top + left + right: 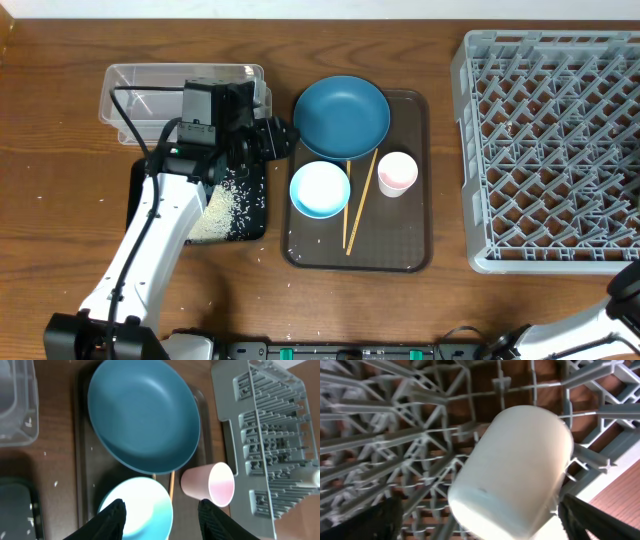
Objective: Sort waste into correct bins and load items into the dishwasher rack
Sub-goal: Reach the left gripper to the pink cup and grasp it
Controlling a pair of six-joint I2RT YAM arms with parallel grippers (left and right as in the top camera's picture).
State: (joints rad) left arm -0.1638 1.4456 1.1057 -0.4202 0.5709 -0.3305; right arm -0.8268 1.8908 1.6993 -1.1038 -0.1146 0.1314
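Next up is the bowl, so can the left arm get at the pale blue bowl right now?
Probably yes: the left gripper hangs open near the pale blue bowl, whose rim is bare; the blue plate and the chopsticks lie beside it.

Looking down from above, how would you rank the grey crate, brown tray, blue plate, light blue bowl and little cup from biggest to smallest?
1. grey crate, even with its right side cut off by the picture's edge
2. brown tray
3. blue plate
4. light blue bowl
5. little cup

The left arm reaches forward, the left end effector half parted, the right end effector spread wide.
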